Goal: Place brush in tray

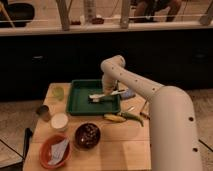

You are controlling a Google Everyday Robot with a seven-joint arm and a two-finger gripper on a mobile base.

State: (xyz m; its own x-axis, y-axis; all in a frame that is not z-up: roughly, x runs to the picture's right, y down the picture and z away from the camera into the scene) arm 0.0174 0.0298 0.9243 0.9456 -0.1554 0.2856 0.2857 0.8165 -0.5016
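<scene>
The pincer point(107, 93) is hanging low in the tray point(80, 98) on the counter point(125, 144), right at the brush point(96, 97). I cannot tell if it is gripping.

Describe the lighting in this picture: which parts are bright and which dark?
Camera view: the wooden table is warmly lit, the wall behind it dark, the top strip bright; the pincer sits low over the green tray, by the brush.
</scene>
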